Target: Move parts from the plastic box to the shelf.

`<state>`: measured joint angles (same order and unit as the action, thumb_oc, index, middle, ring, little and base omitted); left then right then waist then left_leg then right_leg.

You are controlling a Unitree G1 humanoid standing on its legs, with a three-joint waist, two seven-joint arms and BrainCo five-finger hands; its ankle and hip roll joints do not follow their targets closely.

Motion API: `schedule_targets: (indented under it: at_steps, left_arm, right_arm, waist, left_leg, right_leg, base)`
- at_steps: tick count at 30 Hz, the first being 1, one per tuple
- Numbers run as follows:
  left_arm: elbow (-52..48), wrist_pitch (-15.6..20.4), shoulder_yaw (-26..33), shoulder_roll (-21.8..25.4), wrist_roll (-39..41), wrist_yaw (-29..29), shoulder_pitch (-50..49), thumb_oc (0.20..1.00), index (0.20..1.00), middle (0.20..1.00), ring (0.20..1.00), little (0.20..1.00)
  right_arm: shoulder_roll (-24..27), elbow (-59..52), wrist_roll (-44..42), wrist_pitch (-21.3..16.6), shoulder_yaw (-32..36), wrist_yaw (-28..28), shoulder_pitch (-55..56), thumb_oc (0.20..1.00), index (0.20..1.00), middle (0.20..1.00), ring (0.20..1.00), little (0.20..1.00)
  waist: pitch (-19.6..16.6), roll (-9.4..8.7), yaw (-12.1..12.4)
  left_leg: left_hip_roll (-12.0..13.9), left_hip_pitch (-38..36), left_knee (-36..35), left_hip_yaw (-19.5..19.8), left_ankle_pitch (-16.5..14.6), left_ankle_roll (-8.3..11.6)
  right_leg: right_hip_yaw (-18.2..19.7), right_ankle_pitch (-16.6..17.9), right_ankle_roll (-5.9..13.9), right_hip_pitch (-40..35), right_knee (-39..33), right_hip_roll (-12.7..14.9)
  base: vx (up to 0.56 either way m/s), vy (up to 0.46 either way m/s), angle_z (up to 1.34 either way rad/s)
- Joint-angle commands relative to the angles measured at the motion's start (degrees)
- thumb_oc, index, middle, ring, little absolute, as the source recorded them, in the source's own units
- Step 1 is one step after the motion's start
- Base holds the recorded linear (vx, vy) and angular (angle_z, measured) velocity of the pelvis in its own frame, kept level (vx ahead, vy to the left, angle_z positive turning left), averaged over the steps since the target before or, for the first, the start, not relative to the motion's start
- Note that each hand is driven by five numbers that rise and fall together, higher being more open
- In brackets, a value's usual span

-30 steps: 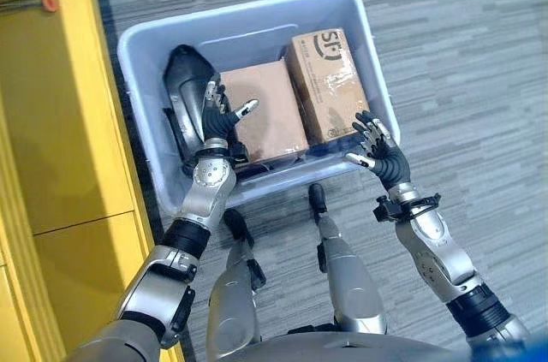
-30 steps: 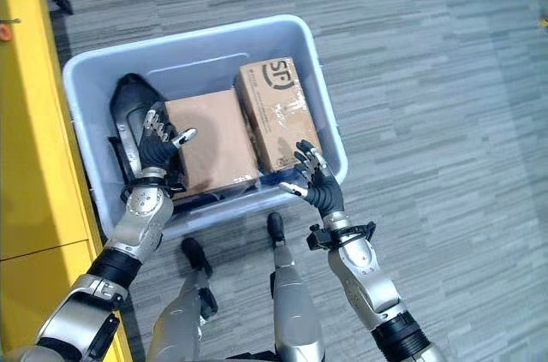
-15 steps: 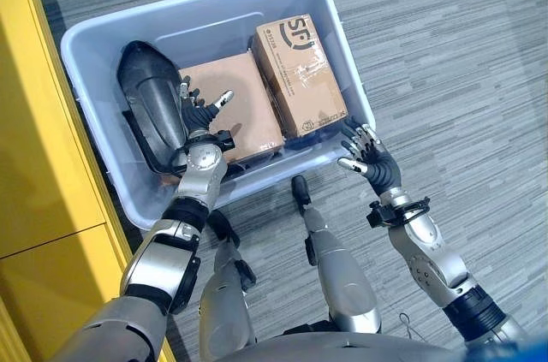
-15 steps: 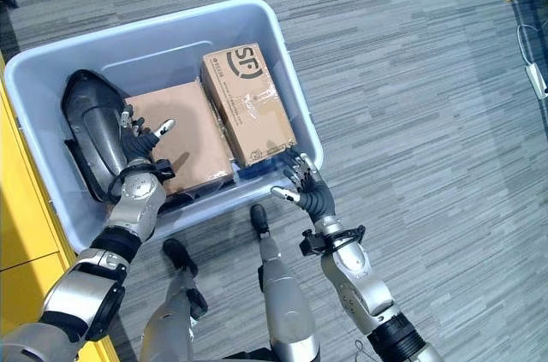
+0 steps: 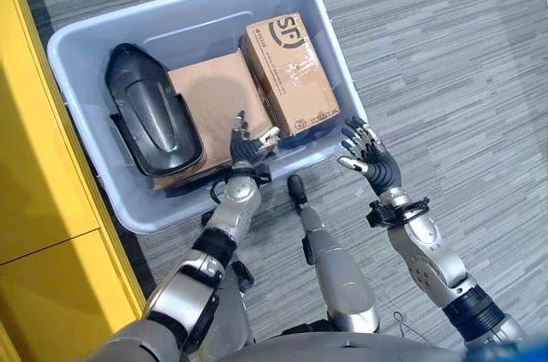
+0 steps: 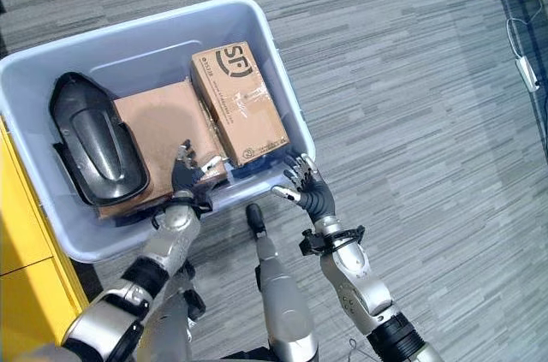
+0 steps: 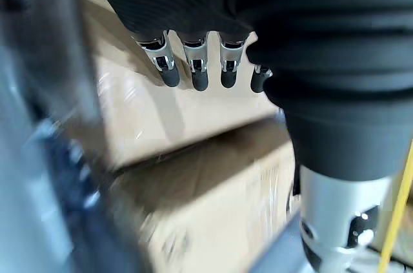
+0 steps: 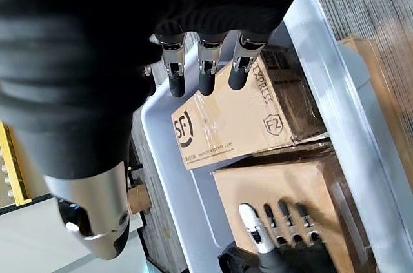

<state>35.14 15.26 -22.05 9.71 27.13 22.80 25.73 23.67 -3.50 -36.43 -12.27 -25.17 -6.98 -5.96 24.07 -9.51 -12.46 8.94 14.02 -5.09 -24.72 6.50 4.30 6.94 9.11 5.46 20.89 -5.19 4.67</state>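
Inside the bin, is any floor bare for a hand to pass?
Bare floor shows along the far wall of the pale blue plastic box, beyond the plain brown carton. The near half is crowded: black moulded part, plain carton, taped printed carton, with the left hand over them.

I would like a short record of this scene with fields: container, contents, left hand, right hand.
container: pale blue plastic box on the grey floor
contents: black moulded part; plain brown cardboard box; taped, printed cardboard box
left hand: left hand open, over the near edge of the plain box
right hand: right hand open, outside the near right corner, holding nothing
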Motion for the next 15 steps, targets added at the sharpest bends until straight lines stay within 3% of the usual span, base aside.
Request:
schedule_targets:
  at_steps: [1, 2, 9, 15]
  left_arm:
    - [-3.91, 1.16, -1.29, 0.77, -0.77, -3.18, 0.25, 1.000, 1.000, 1.000, 1.000, 1.000]
    - [-7.15, 1.36, -2.02, 1.55, -1.46, -3.91, -0.43, 1.000, 1.000, 1.000, 1.000, 1.000]
    - [-17.76, 3.14, -0.02, 5.07, -1.34, -4.90, -3.06, 1.000, 1.000, 1.000, 1.000, 1.000]
    - [-22.44, 5.19, 6.53, 7.75, -5.36, -0.44, -5.20, 1.000, 1.000, 1.000, 1.000, 1.000]
  right_arm:
    - [0.58, -3.34, 0.26, -2.65, 3.29, -0.43, 1.14, 1.000, 1.000, 1.000, 1.000, 1.000]
    - [0.69, -3.77, 0.48, -2.74, 3.80, -0.49, 1.38, 1.000, 1.000, 1.000, 1.000, 1.000]
    - [1.68, -5.30, 0.79, -3.30, 6.34, -0.11, 3.70, 1.000, 1.000, 1.000, 1.000, 1.000]
    - [2.09, -5.90, 0.58, -4.19, 7.90, 0.25, 5.31, 1.000, 1.000, 1.000, 1.000, 1.000]
  waist:
    - [-2.79, 0.35, 0.78]
    - [-2.77, 0.51, 1.32]
    - [-2.64, 1.77, 2.64]
    - [-2.64, 2.12, 3.47]
  left_leg:
    - [5.00, -0.92, 1.95, 4.50, 1.93, 4.33]
    - [5.00, -0.16, 2.05, 4.25, 3.04, 3.87]
    - [4.47, 0.01, 1.67, 5.16, 2.99, 3.80]
    - [4.16, 0.62, 1.69, 5.97, 3.00, 3.87]
  right_leg:
    - [-2.36, 3.14, 6.78, 0.74, 2.59, 6.97]
    - [-2.22, 3.95, 6.57, 1.48, 2.73, 7.00]
    - [-3.16, 3.64, 6.70, 0.84, 2.41, 7.56]
    - [-3.96, 3.44, 6.70, 0.62, 2.28, 7.98]
  base:
    - [-0.07, -0.028, 0.02]
    - [-0.07, -0.030, 0.03]
    - [-0.01, -0.005, 0.00]
    - [-0.01, -0.003, 0.07]
